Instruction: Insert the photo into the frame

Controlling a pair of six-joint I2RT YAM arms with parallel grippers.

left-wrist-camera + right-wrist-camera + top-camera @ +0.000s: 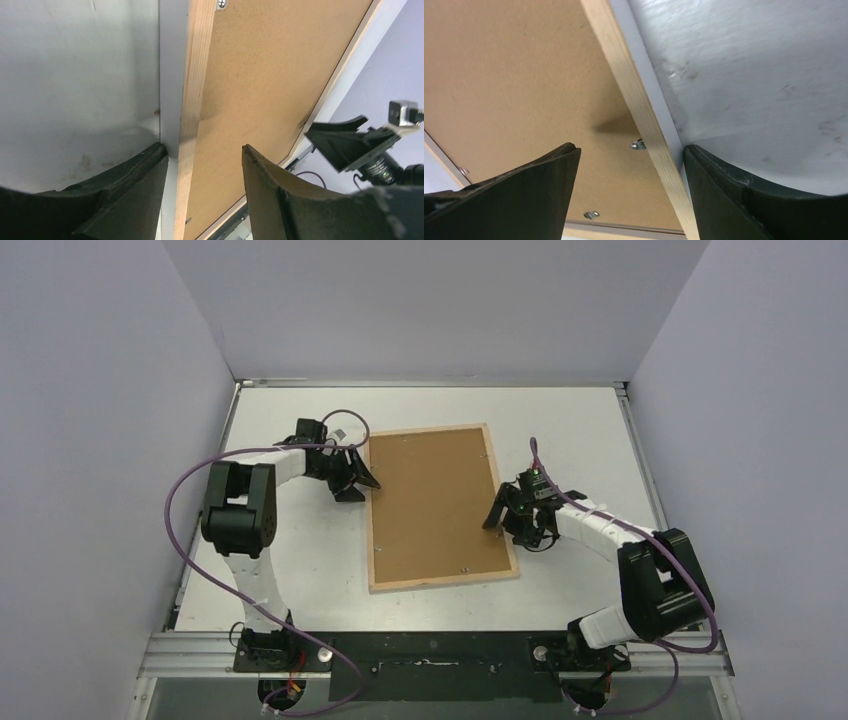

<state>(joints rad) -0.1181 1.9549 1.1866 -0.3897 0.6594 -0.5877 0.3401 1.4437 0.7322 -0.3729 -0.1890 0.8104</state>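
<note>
The frame (369,520) lies face down in the middle of the white surface (560,420). Its pale wooden back rim is up, and its long sides run roughly from twelve to six o'clock, tipped a little off square. A brown fibreboard backing panel (435,505) sits inside the rim and fills it. A small metal tab (637,145) shows on the panel just inside the wooden rail.

The left claw (358,483) is low at the frame's ten o'clock edge. Its fingers (125,195) are spread apart and straddle the wooden rail, one over the bare surface and the other over the brown panel. I cannot tell whether either finger touches the wood.

The right claw (503,517) is at the frame's three o'clock edge. It too is spread wide across the rail there, one finger over the panel and one over the surface. It grips nothing that I can see.
</note>
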